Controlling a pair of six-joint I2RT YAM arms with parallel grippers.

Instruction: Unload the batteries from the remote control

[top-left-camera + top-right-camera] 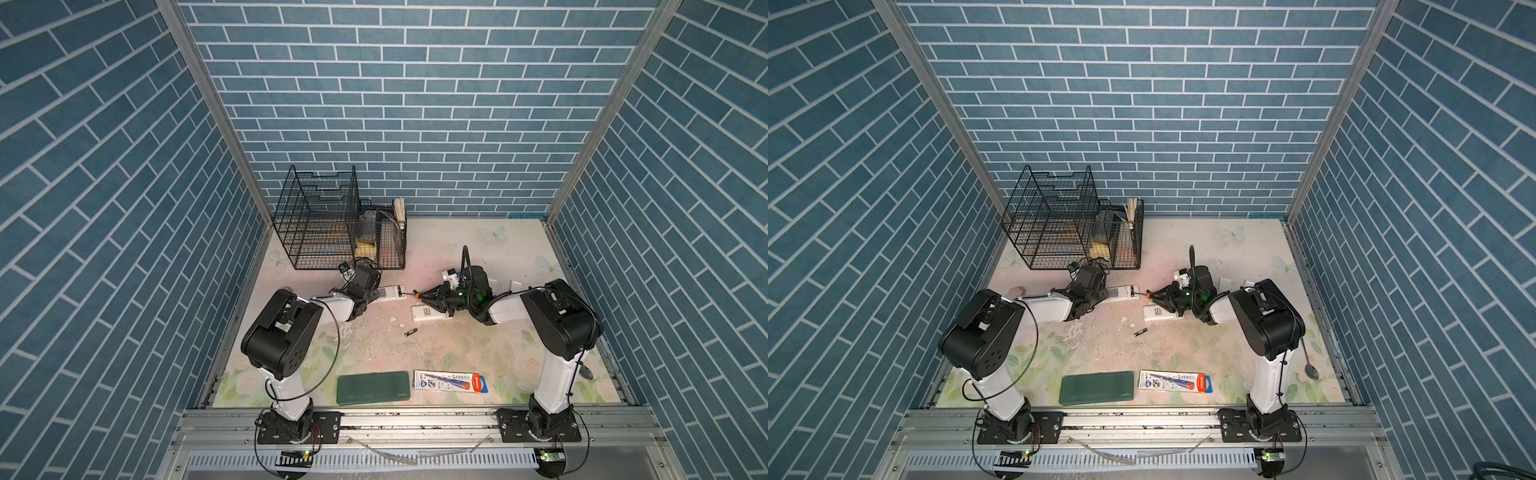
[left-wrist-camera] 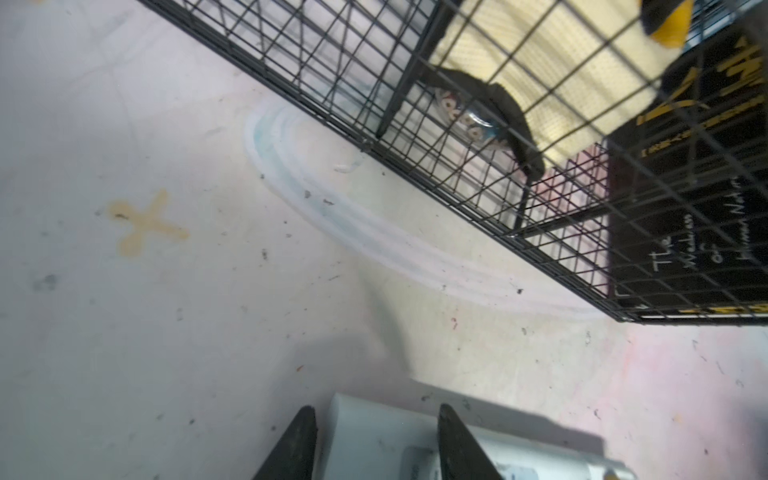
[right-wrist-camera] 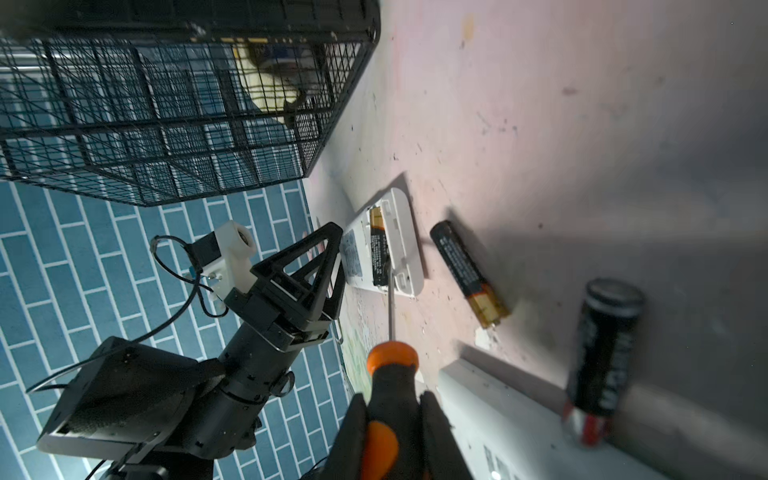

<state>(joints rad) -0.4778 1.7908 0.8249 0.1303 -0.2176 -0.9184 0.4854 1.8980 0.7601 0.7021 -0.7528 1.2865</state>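
— Blue brick walls, floral bench: why two arms on one remote control?
— My left gripper clamps its end so it can't slide. My right gripper is closed on the screwdriver, tip at the battery seated in the open bay, I judge to pry it out.
— And the others?
— One loose battery lies just beside the remote control, on the bench.

Blue brick walls; floral tabletop; wire rack, contents unclear.
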